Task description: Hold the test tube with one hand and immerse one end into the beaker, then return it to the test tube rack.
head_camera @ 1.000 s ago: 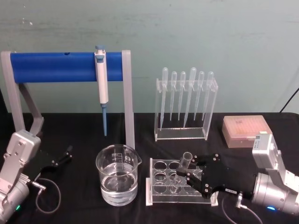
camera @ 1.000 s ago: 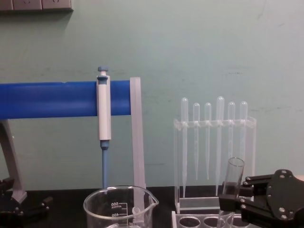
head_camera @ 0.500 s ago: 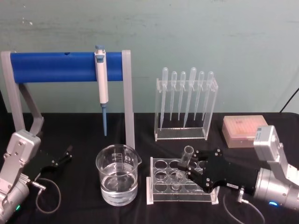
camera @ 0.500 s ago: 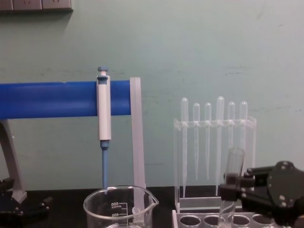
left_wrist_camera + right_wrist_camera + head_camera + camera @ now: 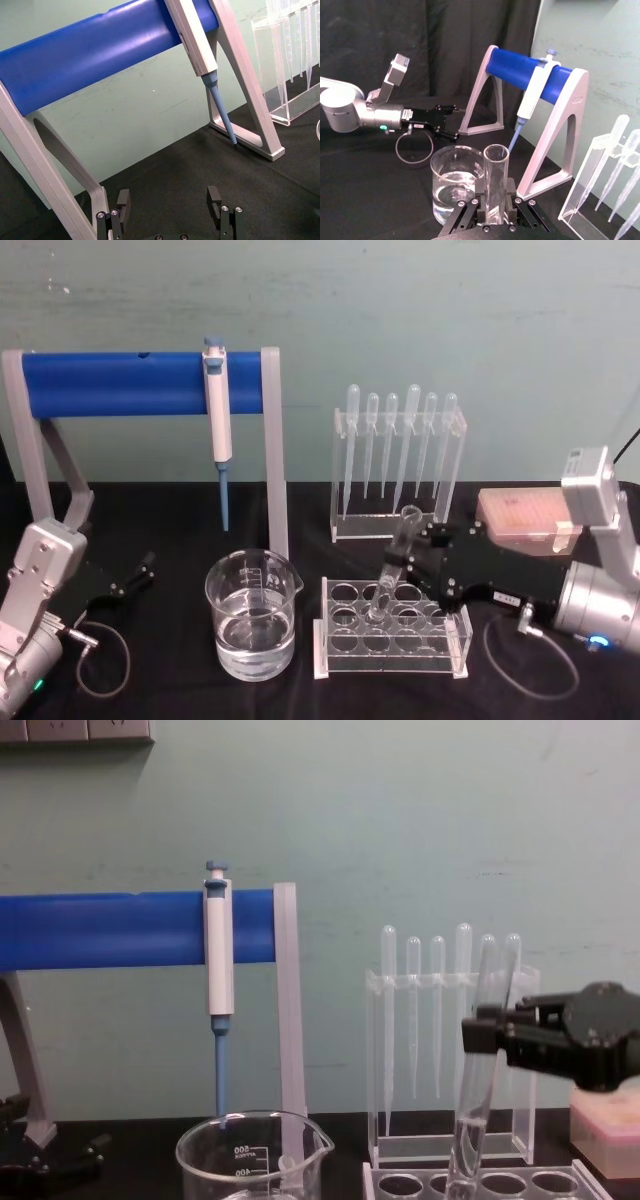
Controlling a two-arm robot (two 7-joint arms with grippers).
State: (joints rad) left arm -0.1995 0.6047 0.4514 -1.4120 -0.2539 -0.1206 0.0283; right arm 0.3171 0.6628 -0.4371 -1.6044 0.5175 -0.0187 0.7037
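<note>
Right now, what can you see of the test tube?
The test tube is clear glass, wide, with an open rim on top. It is tilted, its rim leaning to the robot's right. The right gripper clamps it on its upper half. Its lower end is at the top plate of the rack, right of the beaker. I cannot tell whether it is free of its hole.

Black counter (image 5: pixel 170 640), pale green wall (image 5: pixel 450 310) behind it. Rear left: a stand with a blue horizontal bar (image 5: pixel 120 383) on grey uprights. A blue-and-white pipettor (image 5: pixel 217 410) hangs upright from the bar just beside the right-hand upright, tip pointing down. Rear centre: a clear acrylic rack (image 5: pixel 390 525) holds six plastic pipettes (image 5: pixel 413 440) in a row, bulbs up; near it on the right sits a pinkish box (image 5: pixel 520 520) with a translucent lid.
</note>
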